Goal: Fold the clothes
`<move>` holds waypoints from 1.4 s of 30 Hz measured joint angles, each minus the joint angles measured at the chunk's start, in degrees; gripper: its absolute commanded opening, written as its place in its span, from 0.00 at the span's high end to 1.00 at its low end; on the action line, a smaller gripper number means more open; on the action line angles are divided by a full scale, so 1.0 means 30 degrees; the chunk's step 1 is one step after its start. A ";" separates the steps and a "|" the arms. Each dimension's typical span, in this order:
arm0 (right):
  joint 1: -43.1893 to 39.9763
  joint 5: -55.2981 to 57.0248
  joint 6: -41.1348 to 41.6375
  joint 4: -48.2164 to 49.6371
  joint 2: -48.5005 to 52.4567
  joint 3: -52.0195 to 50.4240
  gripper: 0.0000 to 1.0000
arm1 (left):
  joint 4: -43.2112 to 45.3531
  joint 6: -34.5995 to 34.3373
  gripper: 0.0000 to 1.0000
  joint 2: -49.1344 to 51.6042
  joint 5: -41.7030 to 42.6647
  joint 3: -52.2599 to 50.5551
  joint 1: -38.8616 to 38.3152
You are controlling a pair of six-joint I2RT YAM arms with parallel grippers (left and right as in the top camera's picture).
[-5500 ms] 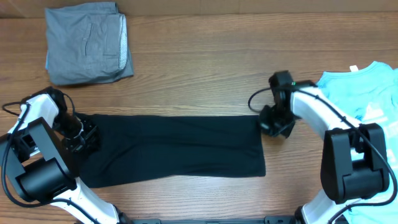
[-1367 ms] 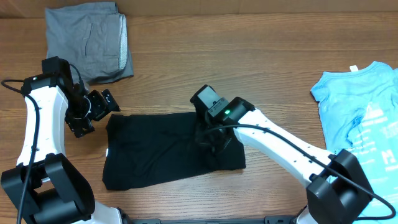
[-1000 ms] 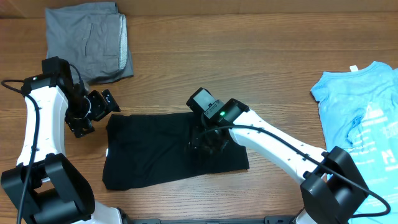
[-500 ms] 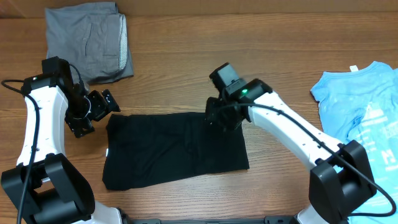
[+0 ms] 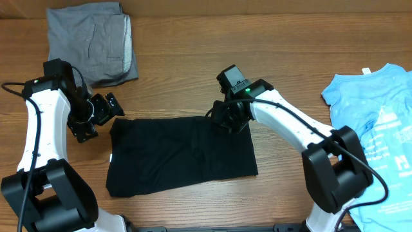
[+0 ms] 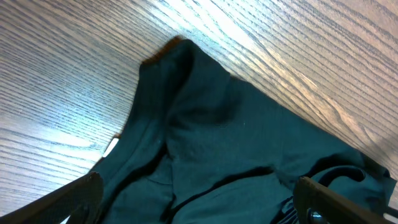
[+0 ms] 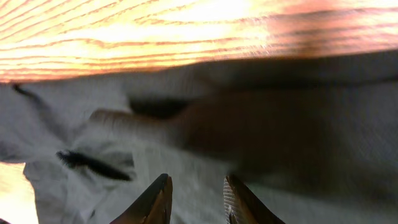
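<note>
Right gripper: fingertips drawn close, a narrow gap between them and nothing visibly caught, poised over the far right corner of the black T-shirt, probably to smooth the folded cloth. Left gripper: spread wide and empty, just beside the shirt's far left corner, clear of the cloth. The shirt lies part-folded, a rough rectangle at the near middle of the table; grey garment folded far left; light-blue T-shirt flat at right, apparently awaiting its turn
</note>
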 measured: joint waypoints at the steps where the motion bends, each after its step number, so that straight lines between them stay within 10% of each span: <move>1: 0.0000 -0.0029 0.0000 0.0255 0.0270 0.0000 0.67 | -0.0007 0.0000 0.00 0.0000 0.0000 0.0000 0.0000; 7: -0.0007 0.0000 -0.0182 0.3075 0.2178 0.0015 0.61 | 0.0000 0.0000 0.00 0.0000 0.0000 0.0000 0.0000; 11: -0.0007 0.0197 -0.0758 0.3293 0.2346 0.0109 0.96 | -0.0007 0.0000 0.00 0.0000 0.0000 0.0000 0.0000; 17: 0.0007 0.1792 -0.0882 -0.0073 0.2098 0.1552 0.90 | 0.0000 0.0000 0.00 0.0000 0.0000 0.0000 0.0000; 20: 0.0007 0.2295 -0.0867 -0.1574 0.1020 0.2630 0.60 | 0.0000 0.0007 0.00 0.0000 0.0007 0.0000 0.0000; 23: 0.0007 0.2346 -0.1013 -0.2754 -0.0605 0.3796 0.53 | 0.0007 0.0007 0.00 0.0000 0.0000 0.0000 0.0000; 37: 0.2565 -0.0219 0.0335 -0.3082 -0.1275 -0.0291 0.53 | 0.0168 0.0051 0.00 0.0000 -0.0007 -0.0007 0.0000; 42: 0.3832 -0.0641 0.2171 -0.2098 -0.1224 -0.2368 0.72 | 0.0168 0.0051 0.00 0.0000 0.0000 -0.0007 0.0000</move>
